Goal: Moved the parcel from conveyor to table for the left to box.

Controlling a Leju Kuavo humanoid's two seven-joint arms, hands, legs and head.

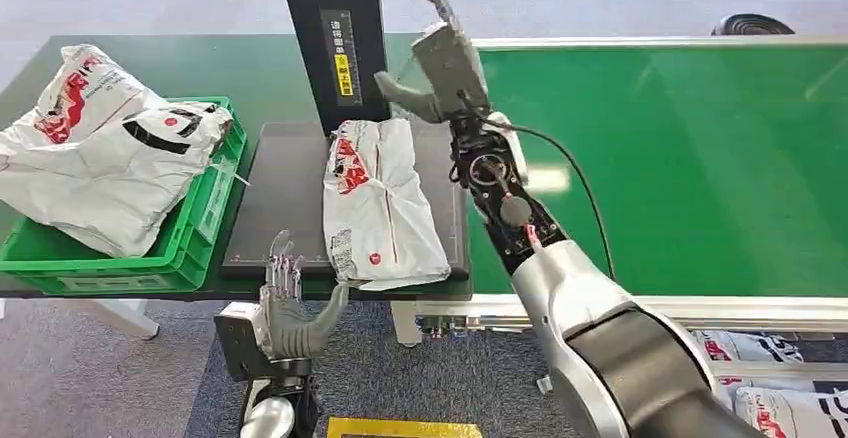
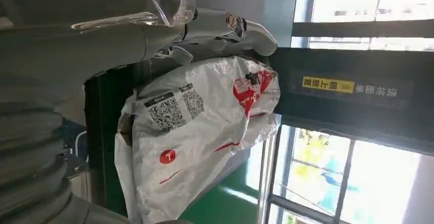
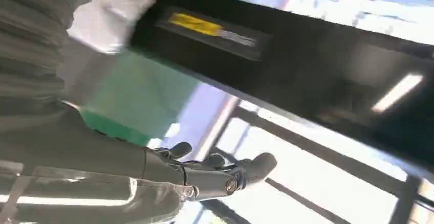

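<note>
A white plastic parcel [image 1: 380, 201] with red print and a code label lies on the dark scale plate [image 1: 285, 193], its near end reaching just past the plate's front edge. The left wrist view has the same parcel [image 2: 197, 132] close ahead. My right hand [image 1: 440, 63] is raised to the right of the parcel's far end, fingers spread, holding nothing; its fingers [image 3: 225, 170] hang in open air. My left hand [image 1: 295, 308] is raised just below the table's front edge, left of the parcel's near end, fingers straight and apart, empty. Its fingers [image 2: 235, 29] reach past the parcel's side.
A green crate [image 1: 195, 228] at the left holds a large white parcel [image 1: 100, 143]. A black post [image 1: 335, 43] with a yellow label rises behind the scale. The green conveyor belt [image 1: 690, 158] stretches to the right. More parcels [image 1: 770, 403] lie on the floor at lower right.
</note>
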